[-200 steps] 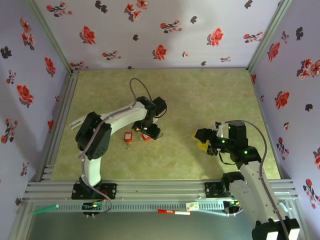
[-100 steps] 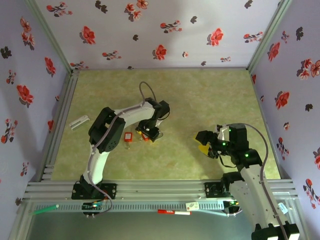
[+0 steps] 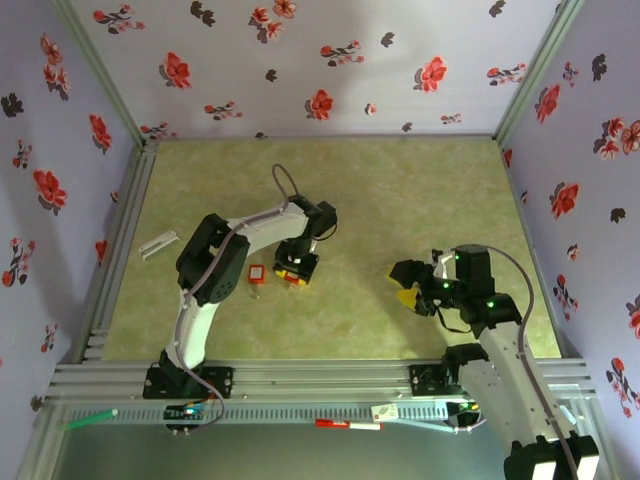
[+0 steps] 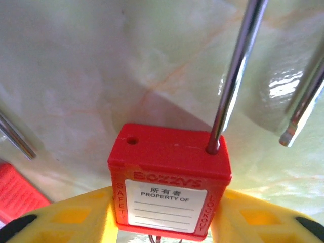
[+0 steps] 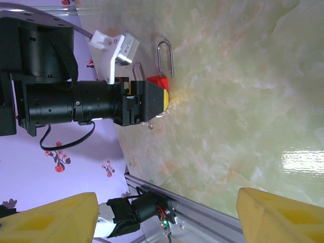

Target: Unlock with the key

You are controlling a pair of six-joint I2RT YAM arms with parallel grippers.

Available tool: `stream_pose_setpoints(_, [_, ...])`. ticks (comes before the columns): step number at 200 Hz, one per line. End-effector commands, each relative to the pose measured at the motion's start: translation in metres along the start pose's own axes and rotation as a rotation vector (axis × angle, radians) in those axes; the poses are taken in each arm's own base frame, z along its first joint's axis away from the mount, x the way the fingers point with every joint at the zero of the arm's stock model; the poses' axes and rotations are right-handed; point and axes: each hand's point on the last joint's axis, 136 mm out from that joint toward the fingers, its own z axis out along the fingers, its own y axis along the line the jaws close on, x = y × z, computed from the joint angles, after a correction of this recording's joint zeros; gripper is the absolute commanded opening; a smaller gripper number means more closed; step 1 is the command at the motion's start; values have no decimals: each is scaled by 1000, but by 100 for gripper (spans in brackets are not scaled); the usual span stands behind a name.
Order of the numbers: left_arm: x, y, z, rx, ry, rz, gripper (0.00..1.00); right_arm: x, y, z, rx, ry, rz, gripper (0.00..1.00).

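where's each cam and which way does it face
Top external: above, behind the bases, looking down on the table; both arms, left gripper, right gripper.
Left wrist: on that wrist, facing the red padlock between its yellow fingers.
Right wrist: on that wrist, facing across the table at the left arm; own fingers at lower corners.
Shared by top and right wrist: left arm.

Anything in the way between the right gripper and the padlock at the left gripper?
Nothing visible: bare table lies between the right gripper and the red padlock at the left gripper.
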Motion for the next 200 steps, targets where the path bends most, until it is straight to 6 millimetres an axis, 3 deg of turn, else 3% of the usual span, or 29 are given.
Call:
stream_pose_setpoints(1, [5, -10, -19, 108, -3, -197, 48, -6, 14, -2, -36, -13, -48, 73])
stream_pose_setpoints(52, [2, -17, -40, 177, -36, -293, 61, -4, 11, 2, -29, 24, -59, 73])
stream_pose_setpoints(87, [3, 2, -65, 182, -94, -328, 65, -6, 13, 2, -23, 25, -72, 73])
stream_pose_setpoints(100, [0, 12, -87, 182, -171, -325, 66, -7, 15, 0, -16, 16, -90, 74])
stream_pose_setpoints(106, [-2, 18, -99, 179, -219, -316, 61, -8, 16, -1, -8, 11, -99, 74])
stream_pose_setpoints(116, [-7, 24, -131, 203, -338, -273, 52, -10, 20, -5, 3, -6, -128, 74])
stream_pose_setpoints(129, [-9, 34, -185, 239, -550, -218, 55, -13, 27, -13, 27, -40, -170, 76])
stream_pose_setpoints(144, [0, 60, -244, 250, -792, -216, 70, -19, 41, -24, 34, -95, -236, 80])
stream_pose_setpoints(164, [24, 110, -302, 248, -1054, -272, 91, -30, 54, -35, 66, -163, -307, 88])
stream_pose_setpoints(179, [47, 151, -325, 225, -1206, -332, 100, -41, 59, -42, 115, -209, -352, 90])
stream_pose_setpoints(190, [63, 182, -329, 186, -1290, -388, 100, -50, 63, -48, 152, -255, -390, 92])
stream_pose_setpoints(200, [76, 211, -331, 127, -1359, -440, 100, -61, 67, -56, 190, -313, -428, 99])
